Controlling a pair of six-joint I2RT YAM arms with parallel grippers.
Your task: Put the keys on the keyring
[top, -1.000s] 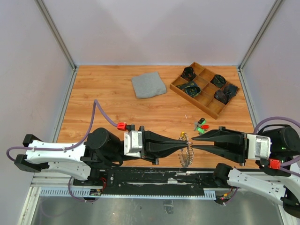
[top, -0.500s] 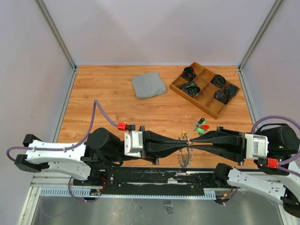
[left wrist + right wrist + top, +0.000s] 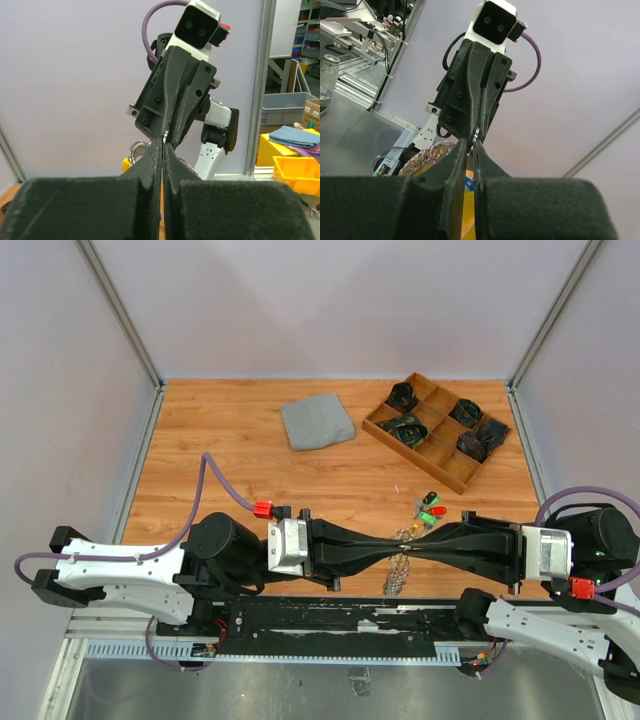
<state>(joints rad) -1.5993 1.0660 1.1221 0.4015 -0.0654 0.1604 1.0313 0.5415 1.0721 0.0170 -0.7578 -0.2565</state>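
In the top view, the left gripper (image 3: 397,546) and the right gripper (image 3: 413,545) are seen tip to tip over the near part of the wooden table (image 3: 230,460). Both are pinched on the keyring (image 3: 398,575), a silvery, chain-like loop hanging below them. The keys (image 3: 431,508), with green and red heads, are seen on the table just beyond.

In the left wrist view, the left fingers are pressed together on a silver bit.

In the right wrist view, the right fingers are nearly closed on the same metal, and a jagged silvery arc is shown lower left.
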